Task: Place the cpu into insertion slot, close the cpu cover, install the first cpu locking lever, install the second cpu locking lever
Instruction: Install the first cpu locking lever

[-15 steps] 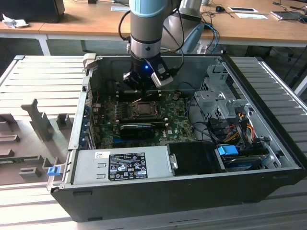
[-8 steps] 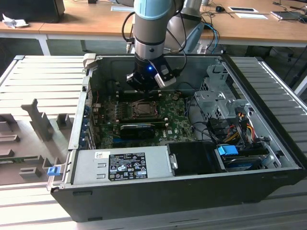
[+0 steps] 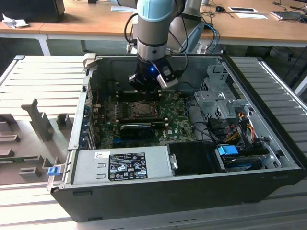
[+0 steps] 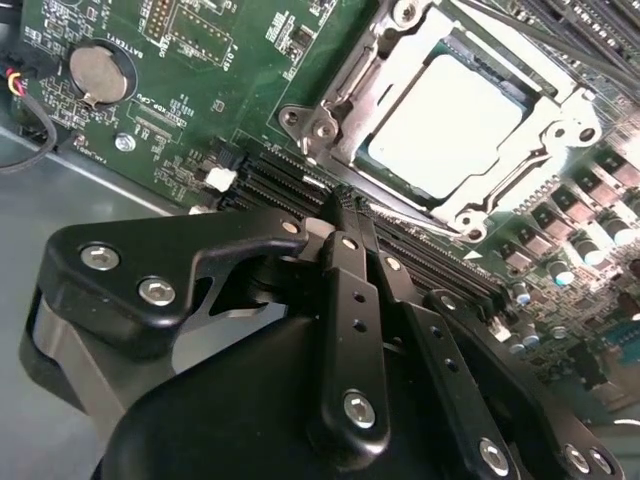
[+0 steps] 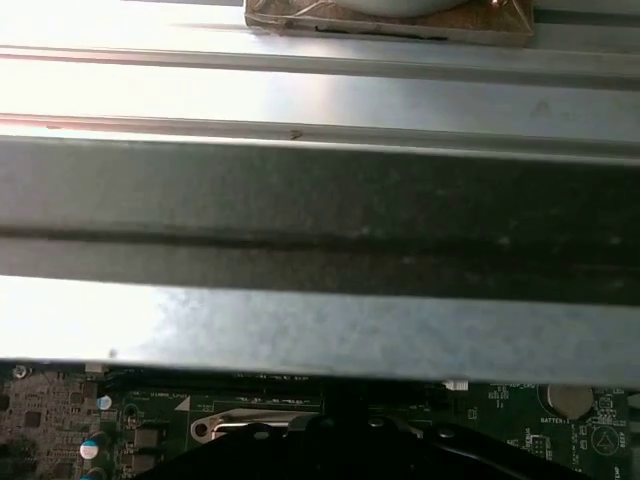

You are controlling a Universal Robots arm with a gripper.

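Already the cpu (image 4: 445, 125) sits under the cpu cover (image 4: 350, 95); narrow, empty fingers (image 4: 345, 225) must catch a lever.

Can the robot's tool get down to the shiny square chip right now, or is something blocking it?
Probably yes. The cpu sits in its socket with its top bare, and the tool hangs close beside it inside the open computer case, with nothing between them.

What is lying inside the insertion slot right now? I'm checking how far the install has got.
The cpu lies flat in the insertion slot, its pale metal top showing through the cpu cover window. The cover frame hides its edges; the contacts beneath are hidden.
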